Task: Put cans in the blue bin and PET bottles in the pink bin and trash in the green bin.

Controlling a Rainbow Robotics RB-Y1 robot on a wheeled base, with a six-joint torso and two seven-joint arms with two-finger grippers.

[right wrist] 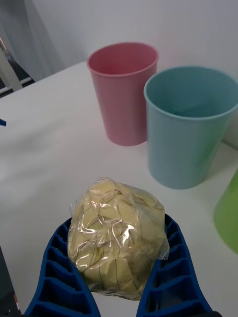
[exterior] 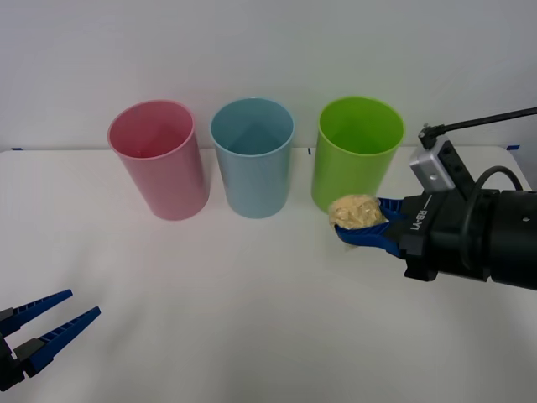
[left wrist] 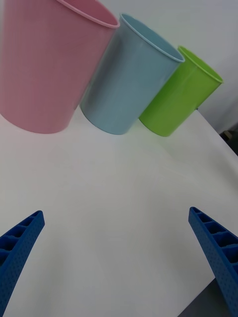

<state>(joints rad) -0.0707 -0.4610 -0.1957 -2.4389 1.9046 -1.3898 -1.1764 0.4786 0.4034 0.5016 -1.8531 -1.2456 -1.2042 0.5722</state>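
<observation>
Three tall bins stand in a row at the back of the white table: the pink bin (exterior: pixel 159 159) on the left, the blue bin (exterior: pixel 252 156) in the middle, the green bin (exterior: pixel 357 150) on the right. My right gripper (exterior: pixel 359 225) is shut on the trash (exterior: pixel 357 211), a pale yellow crumpled ball in clear wrap (right wrist: pixel 116 231), held above the table just in front of the green bin's base. My left gripper (exterior: pixel 46 327) rests open at the near left corner with nothing between its fingers. The wrist views show the pink bin (left wrist: pixel 47 64), blue bin (right wrist: pixel 191 124) and green bin (left wrist: pixel 178 99).
The white table (exterior: pixel 226 294) spreads wide in front of the bins. A white wall rises right behind the row. The right arm's black wrist and cable (exterior: pixel 478 227) reach in from the right edge.
</observation>
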